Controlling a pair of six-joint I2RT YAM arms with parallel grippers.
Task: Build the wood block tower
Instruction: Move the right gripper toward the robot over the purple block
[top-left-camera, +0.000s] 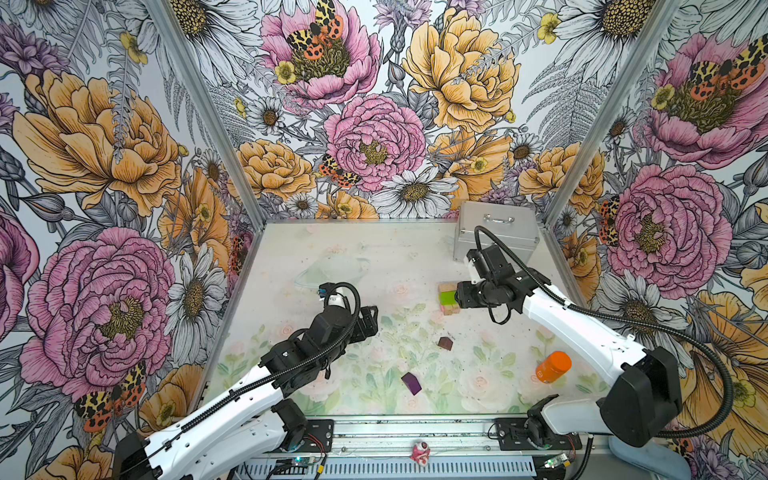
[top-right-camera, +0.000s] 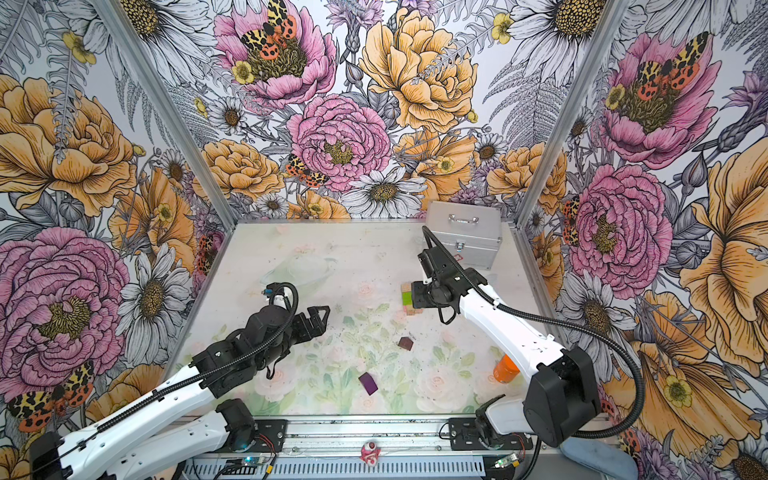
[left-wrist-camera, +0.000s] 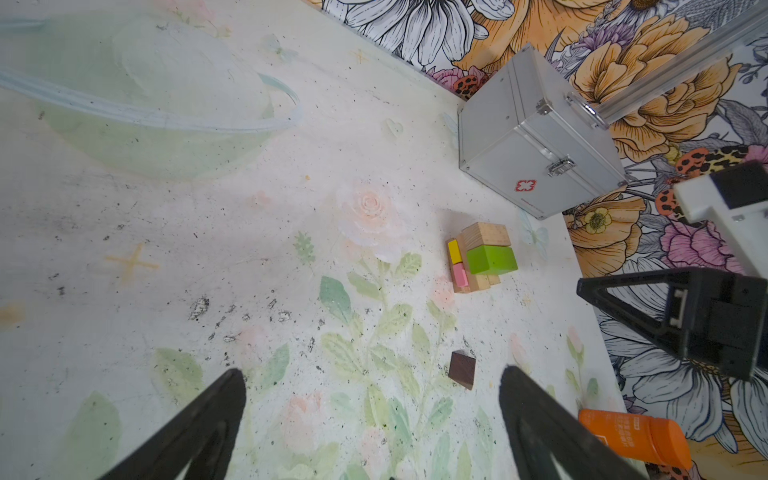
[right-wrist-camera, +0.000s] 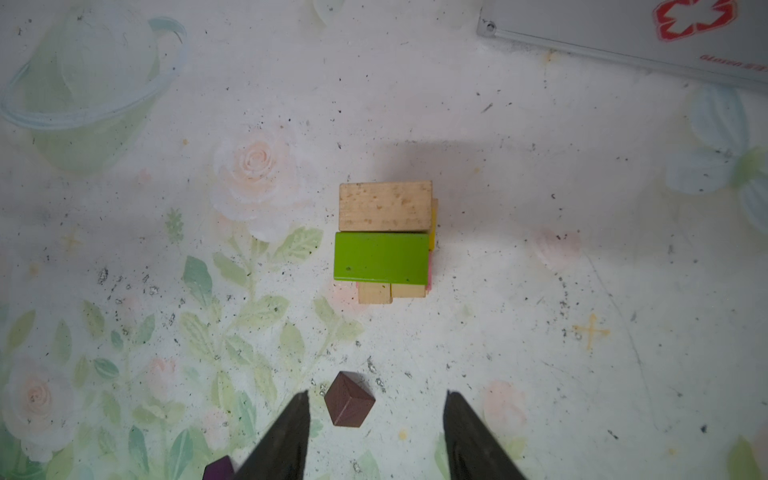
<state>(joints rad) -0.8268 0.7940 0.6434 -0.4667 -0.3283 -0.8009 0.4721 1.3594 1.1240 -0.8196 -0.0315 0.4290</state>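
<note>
This is a robot test booth in a lab, not a home. The table (top-left-camera: 395, 257) is walled on three sides by flower wallpaper (top-left-camera: 365, 137) panels set in bare metal posts, one post (top-left-camera: 602, 116) rising just beside the silver case (top-left-camera: 496, 232). Along the table edge farthest from the case runs a metal rail (top-left-camera: 415, 432) bearing the left arm (top-left-camera: 224, 415), the right arm (top-left-camera: 582, 332), loose wires (top-left-camera: 311, 444) and a bare circuit board (top-left-camera: 297, 460).

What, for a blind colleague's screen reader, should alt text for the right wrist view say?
A tan block and a green block lie side by side atop a small stack on a flowery table. A dark-brown block lies loose; the right gripper is open.
</note>
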